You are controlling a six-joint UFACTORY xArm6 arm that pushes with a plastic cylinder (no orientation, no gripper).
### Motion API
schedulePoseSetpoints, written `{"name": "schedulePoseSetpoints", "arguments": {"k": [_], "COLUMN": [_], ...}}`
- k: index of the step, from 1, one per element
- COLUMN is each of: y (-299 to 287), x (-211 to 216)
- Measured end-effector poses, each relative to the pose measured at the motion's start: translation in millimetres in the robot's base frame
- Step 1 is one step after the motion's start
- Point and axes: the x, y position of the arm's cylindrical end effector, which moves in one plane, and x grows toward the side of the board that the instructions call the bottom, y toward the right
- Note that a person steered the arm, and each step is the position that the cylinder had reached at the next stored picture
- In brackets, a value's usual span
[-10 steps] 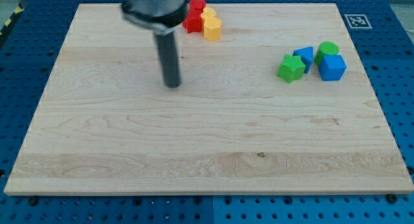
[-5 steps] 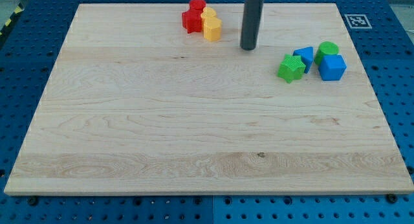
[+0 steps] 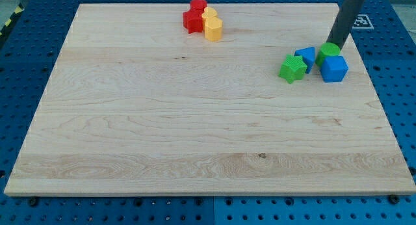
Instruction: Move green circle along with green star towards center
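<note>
Camera view: you see my tip (image 3: pixel 335 44) set down at the 12 o'clock edge of the green circle (image 3: pixel 329 51), touching or just short of it; you cannot tell which. The tip is a bare rod end, with nothing to open or close. The green circle sits at the board's (image 3: pixel 195 134) 2 o'clock area, pressed against a blue cube (image 3: pixel 334 67) at its 6 o'clock and a smaller blue block (image 3: pixel 305 56) at its 9 o'clock. The green star (image 3: pixel 292 68) lies just beside that smaller blue block, at the cluster's 8 o'clock end. Near the board's 12 o'clock edge, two red blocks (image 3: pixel 194 15) and two yellow blocks (image 3: pixel 212 26) huddle together, well apart from the tip.
</note>
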Motion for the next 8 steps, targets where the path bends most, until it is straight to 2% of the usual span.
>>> {"name": "schedulePoseSetpoints", "arguments": {"k": [3, 8], "y": [-22.2, -117.9], "x": [46.1, 52.8]}}
